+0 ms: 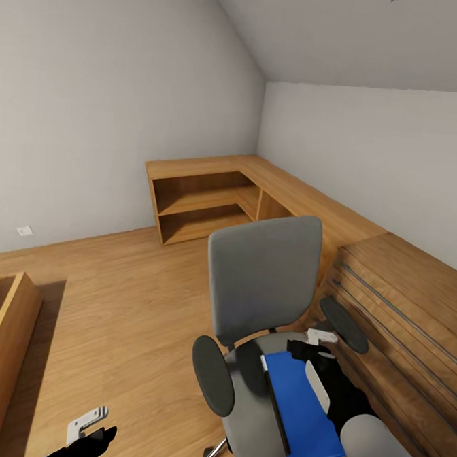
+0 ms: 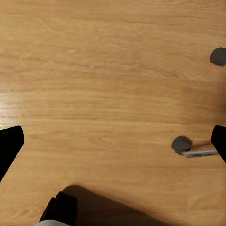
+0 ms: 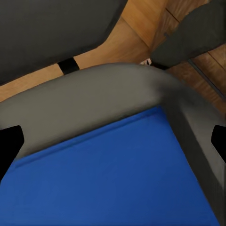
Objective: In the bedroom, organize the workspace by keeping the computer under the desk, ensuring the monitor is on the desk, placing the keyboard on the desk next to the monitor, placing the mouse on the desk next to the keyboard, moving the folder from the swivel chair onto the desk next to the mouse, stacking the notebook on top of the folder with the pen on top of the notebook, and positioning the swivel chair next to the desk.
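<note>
The grey swivel chair [image 1: 262, 278] stands in front of me with the blue folder [image 1: 301, 411] lying flat on its seat [image 3: 117, 89]. My right gripper [image 1: 320, 361] hovers just above the folder's far end, open, its black fingertips wide apart on either side of the folder [image 3: 108, 179] in the right wrist view. My left gripper [image 1: 88, 429] hangs low over the wood floor to the chair's left, open and holding nothing. In the left wrist view two chair castors [image 2: 181, 143] rest on the floor. The desk, monitor, keyboard, mouse, computer, notebook and pen are out of view.
A light-wood drawer chest with long bar handles [image 1: 400, 302] stands close on the chair's right. A low L-shaped wooden shelf unit [image 1: 210, 200] fills the far corner. A wooden frame [image 1: 3, 335] sits at the left edge. Open floor lies between.
</note>
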Available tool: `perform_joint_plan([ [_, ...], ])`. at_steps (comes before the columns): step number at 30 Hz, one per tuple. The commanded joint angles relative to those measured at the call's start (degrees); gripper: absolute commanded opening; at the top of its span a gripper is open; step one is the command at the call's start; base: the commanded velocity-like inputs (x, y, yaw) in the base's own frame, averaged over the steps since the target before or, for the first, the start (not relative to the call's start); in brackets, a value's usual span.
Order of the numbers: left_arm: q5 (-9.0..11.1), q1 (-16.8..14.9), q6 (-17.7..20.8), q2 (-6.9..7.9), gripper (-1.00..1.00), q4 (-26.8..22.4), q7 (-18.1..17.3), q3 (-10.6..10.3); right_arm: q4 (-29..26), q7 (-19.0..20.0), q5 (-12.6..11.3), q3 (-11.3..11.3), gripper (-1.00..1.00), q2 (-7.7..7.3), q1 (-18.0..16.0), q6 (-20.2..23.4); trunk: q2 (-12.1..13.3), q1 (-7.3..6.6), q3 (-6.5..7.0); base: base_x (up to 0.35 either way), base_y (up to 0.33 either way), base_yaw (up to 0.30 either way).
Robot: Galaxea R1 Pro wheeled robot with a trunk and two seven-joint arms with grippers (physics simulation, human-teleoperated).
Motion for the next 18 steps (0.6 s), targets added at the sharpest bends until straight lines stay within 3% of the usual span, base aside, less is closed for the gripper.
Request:
perform_joint_plan([
  [1, 0.4, 0.0, 0.4, -0.01, 1.0, -0.1, -0.1, 0.2, -0.1, -0.6, -0.6, 0.3, 1.0, -0.06, -0.3, 0.6, 0.0, 0.0, -0.05, 0.0, 0.0, 0.0],
  [18, 0.4, 0.0, 0.3, -0.08, 1.0, 0.0, -0.1, 0.3, 0.1, -2.1, -1.0, 0.1, 1.0, -0.06, -2.2, 6.1, 0.0, 0.0, -0.05, 0.0, 0.0, 0.0],
])
